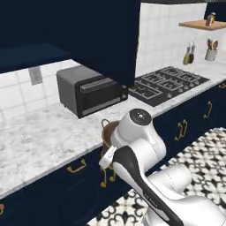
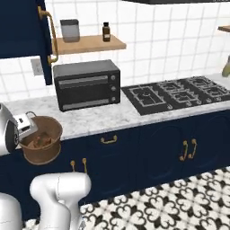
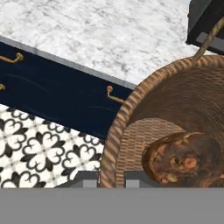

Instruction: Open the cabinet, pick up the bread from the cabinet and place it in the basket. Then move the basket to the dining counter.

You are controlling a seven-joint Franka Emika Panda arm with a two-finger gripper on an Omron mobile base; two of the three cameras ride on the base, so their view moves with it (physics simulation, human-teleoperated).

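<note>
Gripper (image 3: 110, 179) pinches the basket (image 2: 41, 141) rim wall, lifted off the counter (image 2: 99, 117) front edge. Bread (image 3: 183, 159) inside. Light, stiff weave; rim grip may tilt.
</note>
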